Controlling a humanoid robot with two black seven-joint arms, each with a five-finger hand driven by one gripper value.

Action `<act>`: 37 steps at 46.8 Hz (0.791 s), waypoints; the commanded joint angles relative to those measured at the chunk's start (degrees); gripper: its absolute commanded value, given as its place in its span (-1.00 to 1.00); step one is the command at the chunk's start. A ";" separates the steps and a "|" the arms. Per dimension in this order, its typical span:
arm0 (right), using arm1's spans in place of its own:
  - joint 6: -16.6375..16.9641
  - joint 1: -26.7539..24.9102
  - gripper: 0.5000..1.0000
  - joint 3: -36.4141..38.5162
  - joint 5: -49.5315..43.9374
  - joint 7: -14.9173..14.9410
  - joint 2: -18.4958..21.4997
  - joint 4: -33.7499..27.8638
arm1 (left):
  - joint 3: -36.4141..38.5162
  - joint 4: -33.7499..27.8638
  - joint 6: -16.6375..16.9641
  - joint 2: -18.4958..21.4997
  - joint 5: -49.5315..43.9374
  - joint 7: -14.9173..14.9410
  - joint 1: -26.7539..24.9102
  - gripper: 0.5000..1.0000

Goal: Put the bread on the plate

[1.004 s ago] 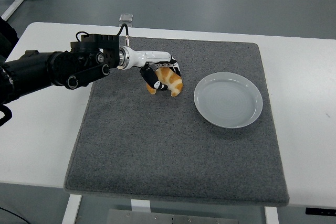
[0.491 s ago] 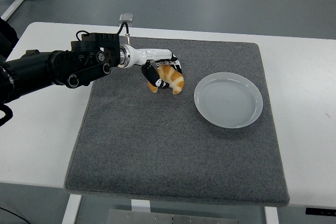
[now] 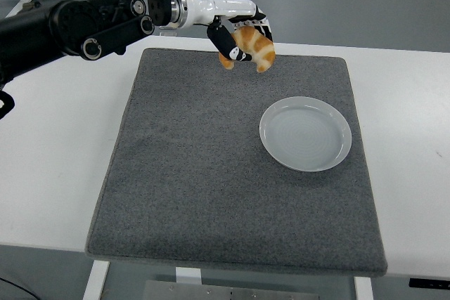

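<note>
You'll find nothing to read here: no text, label, brand, number or sign shows on the arm (image 3: 84, 22), the plate (image 3: 305, 133), the mat (image 3: 211, 173) or the table (image 3: 56, 159).

Glossy smooth plate (image 3: 305, 133) on a rough, matt fabric mat (image 3: 204, 173).

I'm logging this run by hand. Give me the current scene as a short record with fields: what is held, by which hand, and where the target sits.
held object: bread
holder: left hand, fingers closed on the bread
bread position: raised over the far edge of the grey mat, not above the plate
target: plate, empty, on the mat's right half
right hand: not in view
surface: white table
</note>
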 commanded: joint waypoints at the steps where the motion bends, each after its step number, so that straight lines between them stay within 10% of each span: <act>1: 0.00 -0.03 0.82 0.00 0.00 0.01 0.00 0.00 | 0.14 -0.27 -0.28 0.22 0.06 -0.48 -2.35 -1.00; 37: 0.00 -0.03 0.81 0.00 0.00 0.01 0.00 0.00 | 1.28 3.78 2.88 -13.67 8.22 -10.77 0.80 -1.00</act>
